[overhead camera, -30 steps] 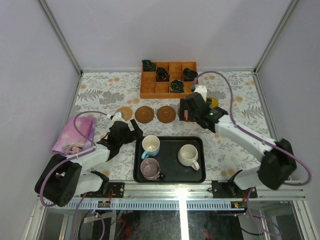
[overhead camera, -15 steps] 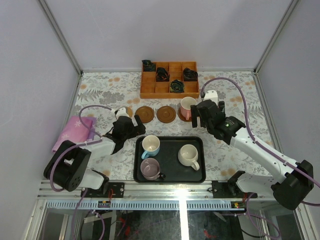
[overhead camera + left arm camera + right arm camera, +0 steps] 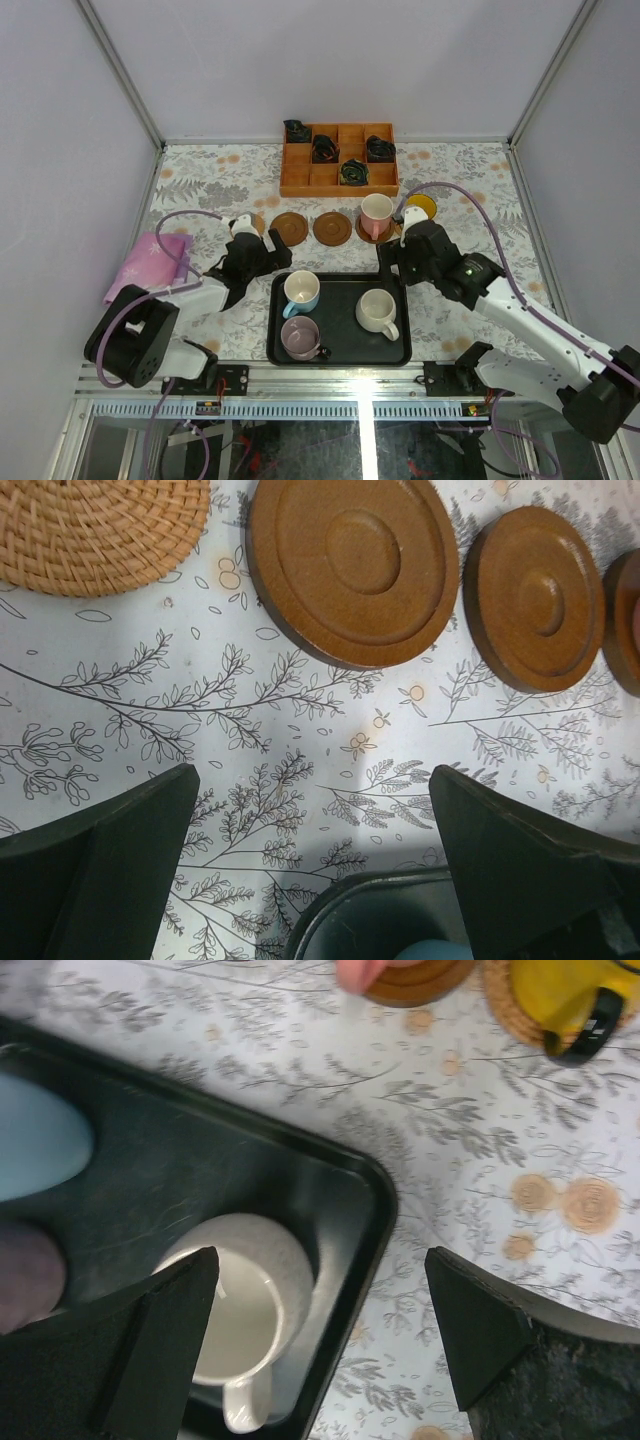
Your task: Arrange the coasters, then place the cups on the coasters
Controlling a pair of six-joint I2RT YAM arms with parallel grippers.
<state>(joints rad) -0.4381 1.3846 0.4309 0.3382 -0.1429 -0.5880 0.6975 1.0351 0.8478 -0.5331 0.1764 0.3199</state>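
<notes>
- The right claw (image 3: 320,1330) has its fingers spread wide with nothing between them. It hangs over the right end of the black rectangular tray (image 3: 340,352), just above the cream-white handled mug (image 3: 240,1300).
- The left claw (image 3: 310,870) is also spread and empty. It is poised low over the floral-patterned counter (image 3: 200,180), at the tray's far left corner.
- Beyond the left claw lie three bare coasters in a row: a tan woven round disc (image 3: 90,530) and two dark brown round discs (image 3: 350,570) (image 3: 535,595).
- Further right along that row, the pink mug (image 3: 376,215) stands on a third dark brown coaster. The bright yellow mug (image 3: 420,207) stands on the second tan woven one.
- The coasters look arranged, and two of the five cups are placed.
- Three mugs sit in the tray, not yet placed: the cream-white one, the light blue one with a white inside (image 3: 300,291) and the mauve-grey one (image 3: 300,337).
- Judging by its position, the right claw is lined up to take the cream-white mug next.
- At the counter's far edge is an orange wooden grid box (image 3: 338,180), which plays no part in the task.
</notes>
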